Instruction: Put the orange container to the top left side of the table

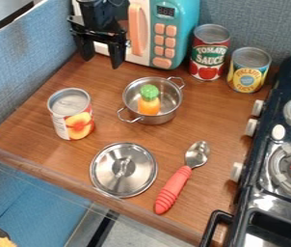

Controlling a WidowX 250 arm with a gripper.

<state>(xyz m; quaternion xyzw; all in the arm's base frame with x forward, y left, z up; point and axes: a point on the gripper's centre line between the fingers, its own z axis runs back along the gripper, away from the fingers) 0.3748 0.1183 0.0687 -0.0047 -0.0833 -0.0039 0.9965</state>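
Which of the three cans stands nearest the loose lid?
The peach-pictured can, left of the pot; the red can and yellow can stand close together, farther back.

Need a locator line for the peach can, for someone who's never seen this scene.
Find the teal toy microwave at the back of the wooden table. From there, come forward to the steel pot, then go image-left to the upright can. Its label pictures orange-red fruit, and it stands apart from the red can and yellow can right of the microwave.
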